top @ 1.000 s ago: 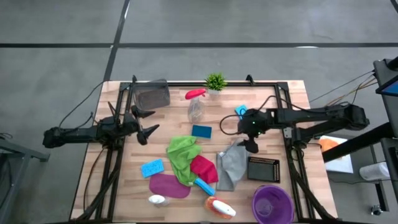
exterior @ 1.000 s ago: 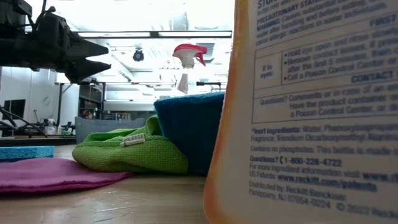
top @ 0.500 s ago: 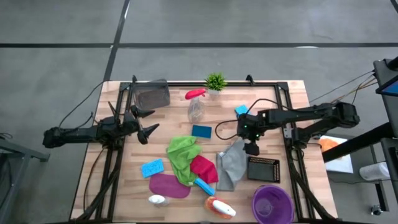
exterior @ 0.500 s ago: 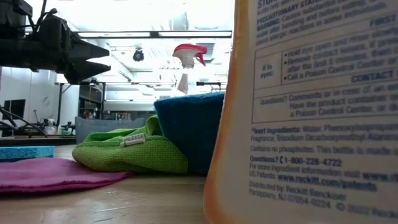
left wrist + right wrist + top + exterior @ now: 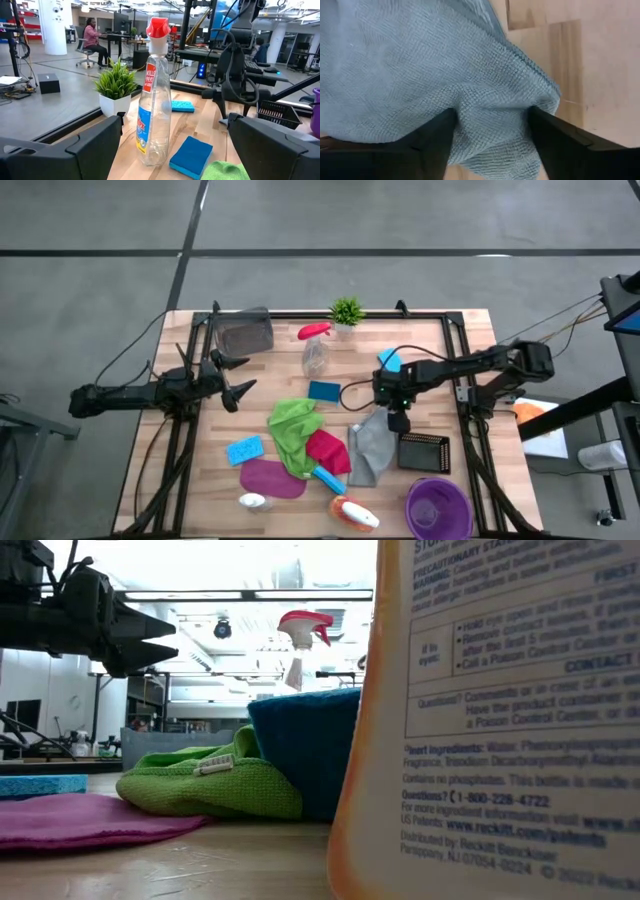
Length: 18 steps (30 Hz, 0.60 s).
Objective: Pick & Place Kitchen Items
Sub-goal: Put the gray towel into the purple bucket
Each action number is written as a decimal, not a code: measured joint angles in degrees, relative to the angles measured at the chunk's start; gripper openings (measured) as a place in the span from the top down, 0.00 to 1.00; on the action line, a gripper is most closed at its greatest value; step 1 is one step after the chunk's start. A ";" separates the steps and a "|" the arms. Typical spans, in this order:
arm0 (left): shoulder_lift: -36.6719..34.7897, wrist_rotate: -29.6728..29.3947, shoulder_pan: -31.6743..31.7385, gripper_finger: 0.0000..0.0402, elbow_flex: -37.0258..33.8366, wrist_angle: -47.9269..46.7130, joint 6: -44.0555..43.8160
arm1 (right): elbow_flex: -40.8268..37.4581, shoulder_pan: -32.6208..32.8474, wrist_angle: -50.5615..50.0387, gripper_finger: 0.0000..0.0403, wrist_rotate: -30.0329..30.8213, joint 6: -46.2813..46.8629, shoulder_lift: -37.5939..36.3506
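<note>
My right gripper (image 5: 399,420) has come down onto the grey cloth (image 5: 372,446) mid-counter, fingers closing over its upper corner. My left gripper (image 5: 234,377) waits open.

Bare table (image 5: 440,345) is left open along the far right edge. The middle is crowded by the grey cloth (image 5: 372,445), green cloth (image 5: 292,430), black basket (image 5: 423,451) and clear spray bottle (image 5: 315,352).

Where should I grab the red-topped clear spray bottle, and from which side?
Grip the red-topped clear spray bottle across its straight clear body, below the narrow neck, coming in level. It stands upright, and the open left gripper already faces it. Mind the small potted plant standing close beside it.
</note>
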 joint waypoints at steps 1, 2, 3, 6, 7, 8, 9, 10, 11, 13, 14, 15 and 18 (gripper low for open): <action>0.00 0.00 0.00 0.09 0.00 0.00 0.00 | 0.00 0.08 -0.03 0.46 -0.18 -0.04 0.29; 0.00 0.00 0.00 0.09 0.00 0.00 0.00 | 0.00 0.22 -0.04 0.52 -0.34 -0.17 0.55; 0.00 0.00 0.00 0.09 0.00 0.02 0.00 | 0.00 0.41 -0.04 0.58 -0.42 -0.27 0.75; 0.00 -0.01 0.00 0.09 0.00 0.03 0.00 | -0.02 1.15 -0.26 0.78 -0.87 -0.84 0.71; 0.00 0.00 0.00 0.09 0.00 0.02 0.00 | -0.02 1.41 -0.26 0.85 -1.00 -1.02 0.42; 0.00 -0.02 0.00 0.09 0.00 0.04 0.00 | -0.02 1.67 -0.26 0.90 -1.01 -1.24 0.01; 0.00 0.00 0.00 0.09 0.00 0.04 0.00 | -0.02 1.94 -0.26 0.92 -1.02 -1.29 -0.57; 0.00 0.00 0.00 0.09 0.00 0.04 0.00 | -0.02 2.17 -0.25 0.92 -1.02 -1.29 -1.24; 0.00 0.00 0.00 0.09 0.00 0.04 0.00 | -0.02 2.48 -0.24 0.93 -1.02 -1.31 -2.04; 0.00 0.00 0.00 0.09 0.00 0.04 0.00 | -0.04 2.99 -0.17 0.95 -1.02 -1.29 -4.00; 0.00 0.00 0.00 0.09 0.00 0.04 -0.02 | -0.04 3.24 0.11 0.95 -1.03 -1.23 -5.29; 0.00 0.00 0.00 0.09 0.00 0.07 -0.02 | -0.04 3.47 0.38 0.95 -1.02 -1.00 -6.73; 0.00 0.00 0.00 0.09 0.00 0.05 0.00 | -0.04 3.80 1.47 0.95 -1.01 -0.31 -11.70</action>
